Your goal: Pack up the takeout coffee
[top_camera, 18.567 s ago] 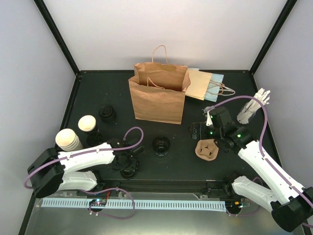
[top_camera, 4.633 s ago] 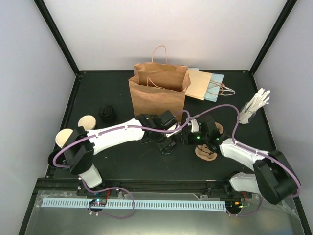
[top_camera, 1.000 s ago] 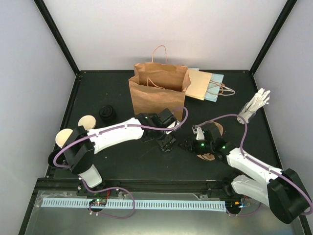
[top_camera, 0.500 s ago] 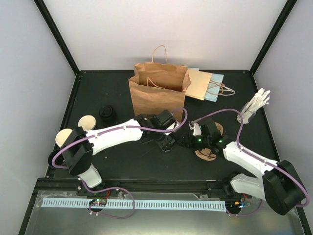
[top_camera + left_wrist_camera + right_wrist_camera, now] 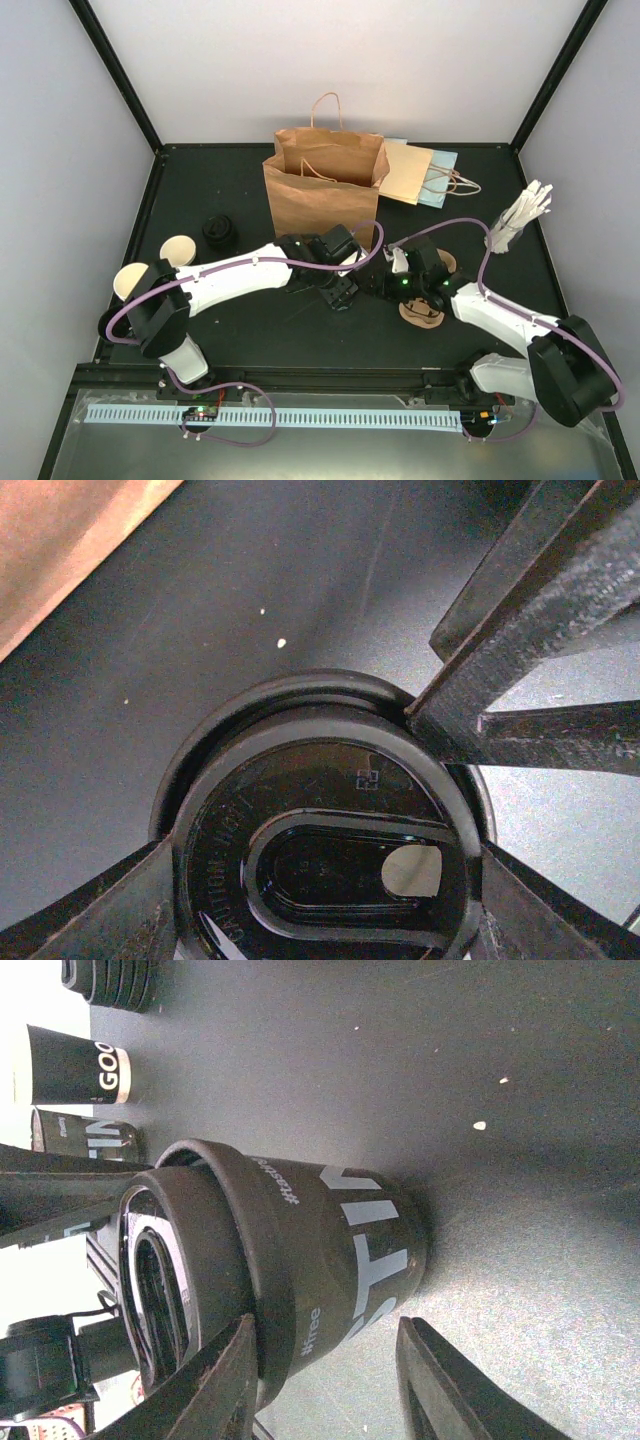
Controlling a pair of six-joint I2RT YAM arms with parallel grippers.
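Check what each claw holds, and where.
Left claw grips the black lid by opposite rim edges, atop the sleeved cup. Right claw is beside that cup, jaws apart, holding nothing.

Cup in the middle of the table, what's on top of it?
A black lid sits on the cup, gripped by the left gripper. The cup's inside is covered.

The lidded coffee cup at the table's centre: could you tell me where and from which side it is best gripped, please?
Probably by the black sleeve, coming in level from the robot's right. The cup stands upright with a round wall, and the left gripper grips the lid from above.
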